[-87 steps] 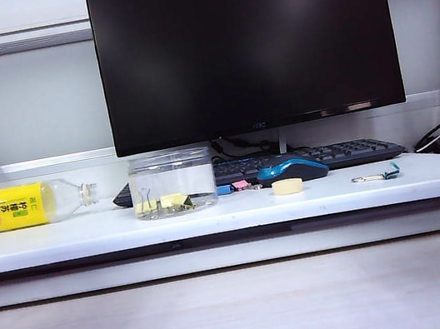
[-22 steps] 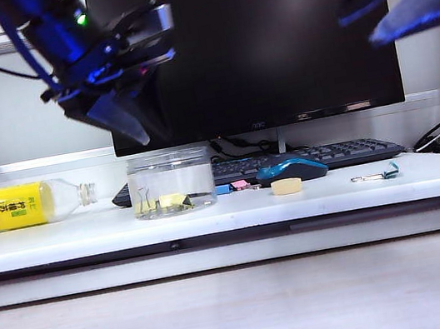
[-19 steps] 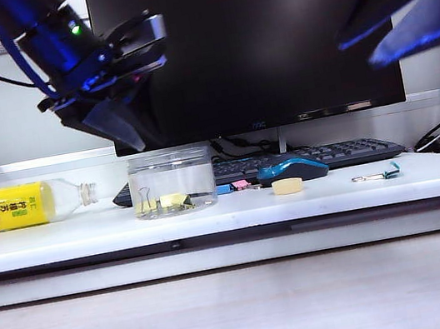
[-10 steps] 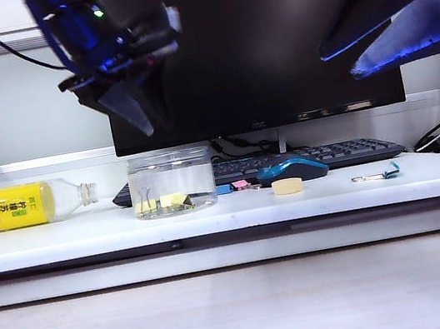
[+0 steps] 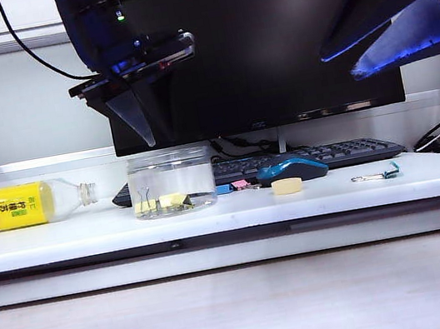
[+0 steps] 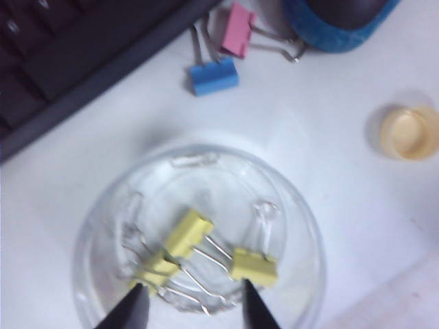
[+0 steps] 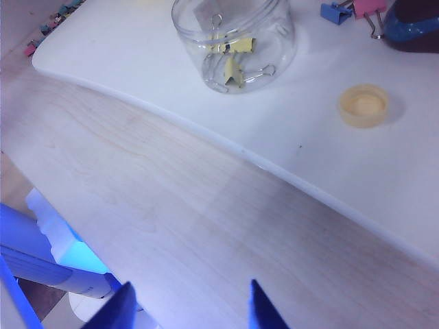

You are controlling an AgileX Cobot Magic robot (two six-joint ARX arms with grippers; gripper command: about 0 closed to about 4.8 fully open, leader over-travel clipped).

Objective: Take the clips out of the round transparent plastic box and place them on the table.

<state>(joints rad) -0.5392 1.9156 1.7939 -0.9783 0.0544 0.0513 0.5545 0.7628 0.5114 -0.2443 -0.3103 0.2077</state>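
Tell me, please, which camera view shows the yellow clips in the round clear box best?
The left wrist view: its open left claw hangs right over the box, showing three yellow clips from above. The right wrist view shows them small and far off; the exterior view only sideways through the box wall.

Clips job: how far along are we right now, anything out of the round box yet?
Done: nothing is out. All three pale-yellow clips lie inside the round transparent plastic box.
In hand: the left gripper, jaws open and empty, hangs above the box mouth. The right gripper is open, high and off to the side.
Left: reach in, grasp each clip and set it on the table.
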